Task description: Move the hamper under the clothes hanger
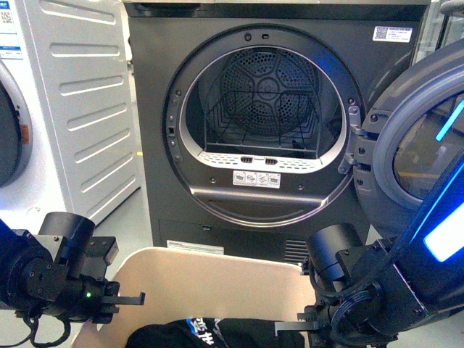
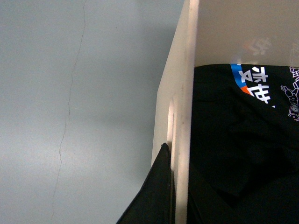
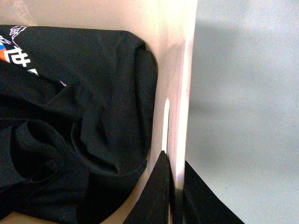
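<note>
Both arms reach down at the near edge of the front view, one to each side of the beige hamper point(image 1: 210, 267). It stands on the floor point(image 2: 70, 116), directly in front of the open dryer point(image 1: 264, 109). Taking it by opposite walls looks like a sensible way to keep a wide, light bin level, so that the black shirt point(image 1: 217, 333) heaped inside does not spill.

The right hand point(image 3: 175, 189) is narrow and holds the hamper. Its wrist view shows one dark finger inside the wall and one outside, pinching the plastic just beside the handle slot point(image 3: 166, 123).

The left hand point(image 1: 119, 299) sits at the opposite wall. Its wrist view shows one finger point(image 2: 156, 196) against the outside of the wall, by that side's slot. The inner finger is lost against the dark shirt, so I cannot tell whether this hand grips.

No clothes hanger appears in any view, so the move is probably only beginning. Lifting the hamper and turning it away from the dryer would likely come next.
</note>
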Tool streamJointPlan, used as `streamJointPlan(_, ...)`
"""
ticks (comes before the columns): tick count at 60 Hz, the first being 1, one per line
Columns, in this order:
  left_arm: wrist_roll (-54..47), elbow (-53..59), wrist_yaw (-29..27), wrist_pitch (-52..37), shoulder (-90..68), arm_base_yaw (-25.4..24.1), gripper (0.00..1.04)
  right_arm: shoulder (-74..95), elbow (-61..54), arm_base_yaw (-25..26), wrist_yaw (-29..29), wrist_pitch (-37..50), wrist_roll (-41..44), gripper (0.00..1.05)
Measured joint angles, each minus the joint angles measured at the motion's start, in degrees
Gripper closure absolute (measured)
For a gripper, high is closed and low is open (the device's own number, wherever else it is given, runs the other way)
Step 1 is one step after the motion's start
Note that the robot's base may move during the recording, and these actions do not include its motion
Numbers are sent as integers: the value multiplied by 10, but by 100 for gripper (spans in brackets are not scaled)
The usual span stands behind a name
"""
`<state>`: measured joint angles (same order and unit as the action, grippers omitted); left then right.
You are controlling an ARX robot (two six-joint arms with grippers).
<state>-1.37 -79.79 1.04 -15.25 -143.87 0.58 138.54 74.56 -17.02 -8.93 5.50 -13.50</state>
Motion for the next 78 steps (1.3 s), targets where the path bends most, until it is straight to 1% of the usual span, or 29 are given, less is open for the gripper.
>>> streamJointPlan(38, 0, 1, 0, 0, 0, 0, 101, 0, -1, 0, 0, 0, 2, 102)
streamJointPlan(51, 0, 3, -12, 0, 1, -19, 101, 0, -1, -18, 17, 2, 1, 102)
streamJointPlan(78, 0, 1, 4, -2, 3, 9, 101, -2, -1, 10, -6, 2, 2, 102)
